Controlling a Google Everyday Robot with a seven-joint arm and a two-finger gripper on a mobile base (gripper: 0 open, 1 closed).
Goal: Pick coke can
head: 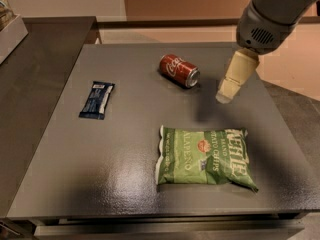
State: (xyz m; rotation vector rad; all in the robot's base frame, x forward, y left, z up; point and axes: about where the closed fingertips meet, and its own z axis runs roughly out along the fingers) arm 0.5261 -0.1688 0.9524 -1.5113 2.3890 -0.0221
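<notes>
While the coke can [179, 70] lies on its side on the table [125, 134], near the hovering gripper [224, 95], whose open-or-closed state cannot be told, bring your grasp across its body, not its ends.

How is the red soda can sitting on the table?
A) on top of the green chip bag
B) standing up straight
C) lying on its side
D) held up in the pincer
C. The red soda can lies on its side on the table with one silver end showing. The pincer hangs to the right of it and does not touch it.
</notes>
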